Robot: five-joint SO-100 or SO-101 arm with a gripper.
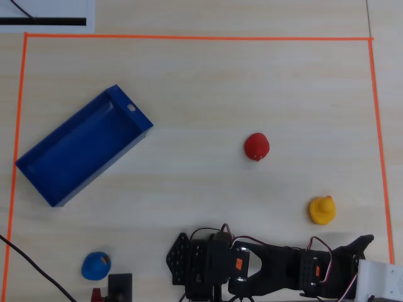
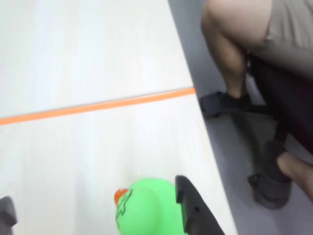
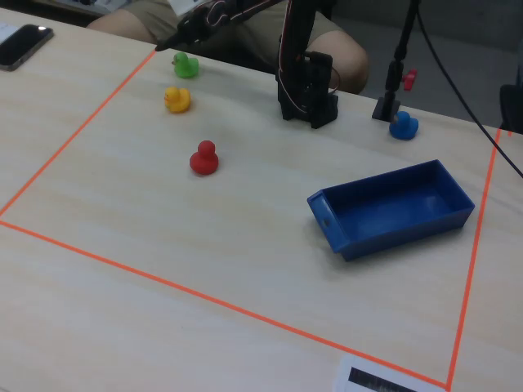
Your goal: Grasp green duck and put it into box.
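Note:
The green duck (image 2: 146, 208) sits on the table between my open jaws, close against the black right finger (image 2: 193, 210); the left finger (image 2: 7, 211) is far off it. The gripper (image 2: 98, 213) is open. In the fixed view the green duck (image 3: 185, 64) stands by the far left corner of the orange tape, with the gripper (image 3: 173, 41) just above and behind it. In the overhead view the duck is hidden under the arm, whose gripper (image 1: 363, 243) reaches to the lower right. The blue box (image 1: 82, 148) lies empty at the left, and shows in the fixed view (image 3: 392, 208).
A yellow duck (image 1: 322, 210), a red duck (image 1: 256, 146) and a blue duck (image 1: 96, 265) stand on the table. Orange tape (image 2: 98, 105) marks the border. The table edge is close on the right in the wrist view, with a person's legs (image 2: 230, 44) beyond.

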